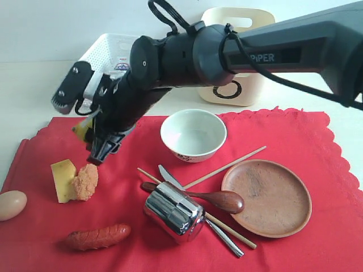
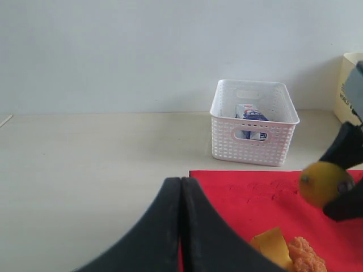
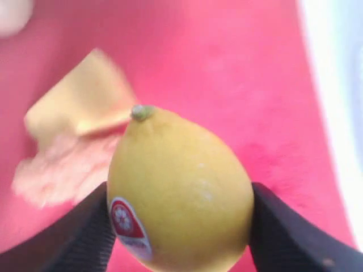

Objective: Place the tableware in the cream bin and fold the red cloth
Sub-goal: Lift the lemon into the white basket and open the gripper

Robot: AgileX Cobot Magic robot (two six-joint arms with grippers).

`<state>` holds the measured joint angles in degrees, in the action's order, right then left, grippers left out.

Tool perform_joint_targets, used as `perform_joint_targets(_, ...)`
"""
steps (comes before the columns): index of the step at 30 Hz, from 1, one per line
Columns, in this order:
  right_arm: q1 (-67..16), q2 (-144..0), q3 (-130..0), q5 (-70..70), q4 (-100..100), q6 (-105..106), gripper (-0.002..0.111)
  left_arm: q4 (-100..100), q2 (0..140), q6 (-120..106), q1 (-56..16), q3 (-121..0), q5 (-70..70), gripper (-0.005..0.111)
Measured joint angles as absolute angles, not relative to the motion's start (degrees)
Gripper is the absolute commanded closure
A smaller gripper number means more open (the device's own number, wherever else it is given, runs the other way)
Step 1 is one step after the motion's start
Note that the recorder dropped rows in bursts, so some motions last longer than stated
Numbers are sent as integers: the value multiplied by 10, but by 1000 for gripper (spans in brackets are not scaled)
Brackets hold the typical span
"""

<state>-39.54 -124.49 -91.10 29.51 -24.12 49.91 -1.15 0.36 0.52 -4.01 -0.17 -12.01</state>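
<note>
Gripping a yellow lemon (image 3: 180, 190), the right gripper (image 1: 89, 139) hangs over the red cloth (image 1: 295, 136) at left of frame. The left gripper (image 2: 181, 226) is closed, empty.

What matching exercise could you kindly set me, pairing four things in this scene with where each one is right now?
Things:
1. lemon
2. milk carton
3. steel cup
4. egg

Places:
A. on the red cloth, beside the wooden spoon
B. held between the jaws of the right gripper
C. inside the white lattice basket
D. at the far left of the exterior view

Pairs: 1-B, 2-C, 3-A, 4-D
</note>
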Motion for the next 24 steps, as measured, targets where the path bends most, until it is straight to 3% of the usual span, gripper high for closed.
perform_joint_targets(24, -392, -1291, -911, -106, -300, 345, 108, -12, 4, 5, -40, -2, -120, 107)
